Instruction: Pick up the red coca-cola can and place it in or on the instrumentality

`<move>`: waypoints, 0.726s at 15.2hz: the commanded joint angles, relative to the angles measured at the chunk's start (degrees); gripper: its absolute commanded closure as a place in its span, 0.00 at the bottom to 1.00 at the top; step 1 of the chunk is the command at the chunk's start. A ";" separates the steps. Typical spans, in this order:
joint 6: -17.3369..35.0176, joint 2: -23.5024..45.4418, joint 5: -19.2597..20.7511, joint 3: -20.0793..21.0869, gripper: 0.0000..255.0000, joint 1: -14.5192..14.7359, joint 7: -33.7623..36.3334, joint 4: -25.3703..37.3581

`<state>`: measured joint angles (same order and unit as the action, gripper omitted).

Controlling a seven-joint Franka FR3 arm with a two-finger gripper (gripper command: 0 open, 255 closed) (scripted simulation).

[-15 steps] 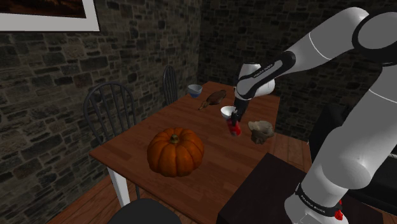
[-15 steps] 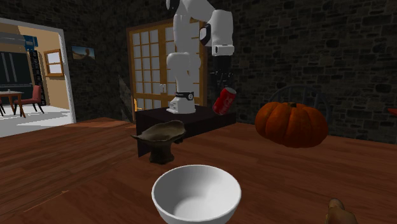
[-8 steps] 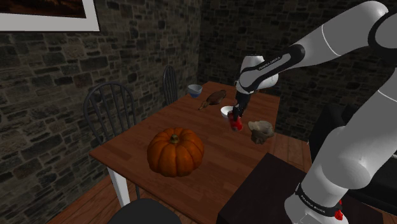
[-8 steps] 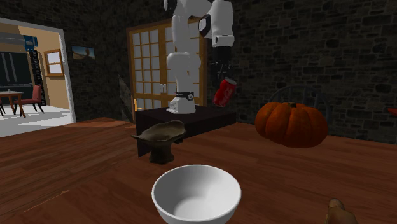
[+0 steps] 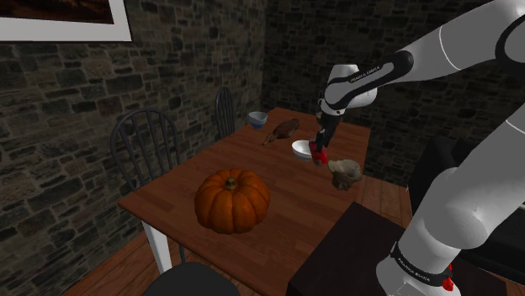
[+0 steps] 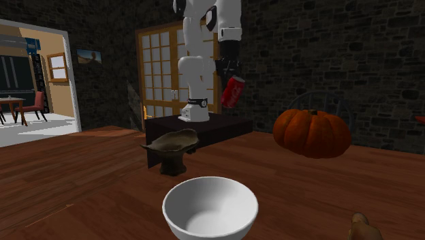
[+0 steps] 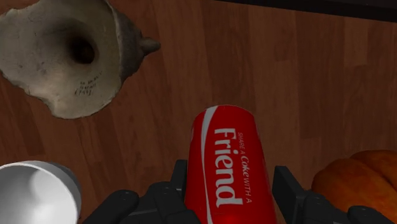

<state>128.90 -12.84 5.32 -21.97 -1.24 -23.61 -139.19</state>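
Shoulder view: the arm reaches out over the wooden table [image 5: 282,198]. The gripper [image 5: 320,151] points down, clamped on the red can [image 5: 318,155]. The can hangs clear of the table top and is seen between the white bowl [image 5: 300,149] and the grey-brown footed vessel [image 5: 344,173]. An orange pumpkin [image 5: 232,201] sits nearer the camera, well apart from the can. The dark stand [image 5: 345,252] is at the lower right.

Second exterior view: the can is in the air, tilted, well above the table and in front of the arm's white links. The vessel stands on the table below it and toward this view's left. The bowl is in the foreground and the pumpkin is at this view's right.

Wrist view: both black fingers [image 7: 287,188] press the can's sides. White lettering on the can reads "Friend". Bare wood lies beneath the can. The vessel's open mouth lies ahead and to one side, not touching the can. The bowl's rim is on that same side, close to the gripper, and the pumpkin is on the opposite side.
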 commanded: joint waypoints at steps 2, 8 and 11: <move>-0.67 0.60 0.21 -2.86 1.00 -1.77 -4.61 1.41; -2.23 3.59 -0.74 -8.69 1.00 -4.88 -14.39 6.04; -3.14 6.06 -2.12 -11.52 1.00 -6.30 -19.62 9.21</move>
<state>125.72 -7.30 3.47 -32.66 -7.07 -41.60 -130.46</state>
